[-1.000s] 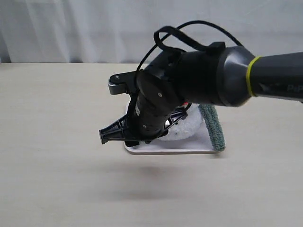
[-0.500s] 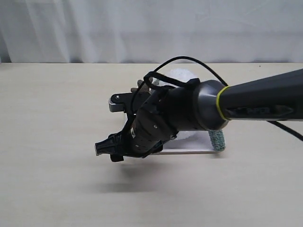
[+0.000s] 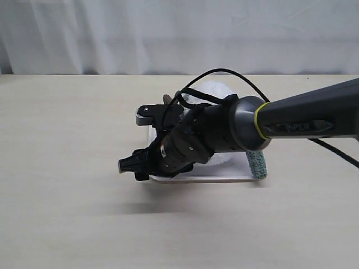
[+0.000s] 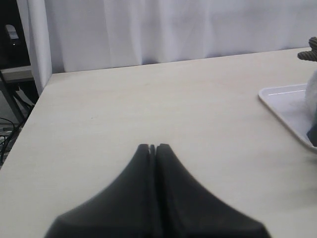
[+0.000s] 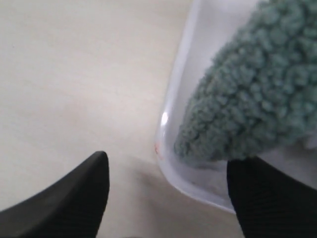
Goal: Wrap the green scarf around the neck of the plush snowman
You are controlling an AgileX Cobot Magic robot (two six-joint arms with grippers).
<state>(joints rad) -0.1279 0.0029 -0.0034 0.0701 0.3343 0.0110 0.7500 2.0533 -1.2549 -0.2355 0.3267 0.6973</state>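
The plush snowman [image 3: 211, 89] lies on a white tray [image 3: 224, 178]; my right arm covers most of it, leaving only white fluff above and below the wrist. A short piece of the green scarf [image 3: 256, 163] shows at the tray's right edge. My right gripper [image 3: 133, 139] hangs open over the tray's left end, nothing between its fingers. In the right wrist view a fuzzy rounded end of the scarf [image 5: 247, 84] rests inside the tray's rim [image 5: 171, 124], just ahead of the open right gripper [image 5: 168, 161]. My left gripper [image 4: 152, 147] is shut and empty above bare table.
The tray's corner [image 4: 285, 101] shows in the left wrist view, with white fluff [image 4: 313, 91] at its edge. A pale curtain [image 3: 179, 33] hangs behind the wooden table [image 3: 67, 168]. The table's edge [image 4: 29, 114] is well away from the left gripper.
My right arm has dropped lower over the tray and turned, uncovering the snowman's fluff behind it. In the last half second the gripper shifted slightly right.
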